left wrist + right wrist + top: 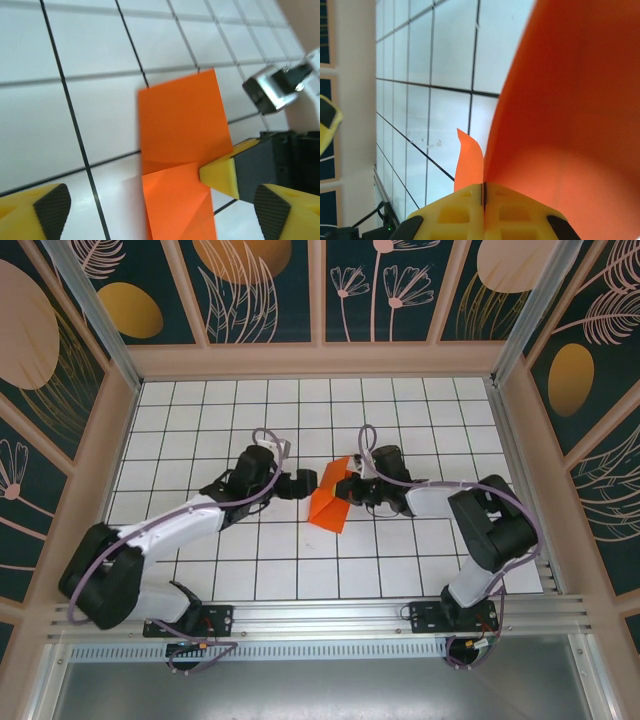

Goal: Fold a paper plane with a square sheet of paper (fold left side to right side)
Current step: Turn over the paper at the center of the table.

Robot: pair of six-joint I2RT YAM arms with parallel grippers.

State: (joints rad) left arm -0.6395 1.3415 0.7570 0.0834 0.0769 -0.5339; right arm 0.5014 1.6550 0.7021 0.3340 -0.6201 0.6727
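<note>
As viewed from the top external camera, the square sheet of paper [328,504], thin, bright orange and folded into a narrower creased shape, lay mid-table on the white gridded table [200,410] with one flap raised. The left gripper [306,483] stood at its 9 o'clock and the right gripper [352,488] at its 3 o'clock.

From the left wrist, the left gripper [161,205] had its yellow pads [47,210] spread wide, neither touching the paper [182,117]. A diagonal crease showed toward 6 o'clock. The right gripper [220,174] pinched the paper's 3 o'clock edge.

From the right wrist, the right gripper [484,197] was clamped on the smooth, curving sheet [570,125].
</note>
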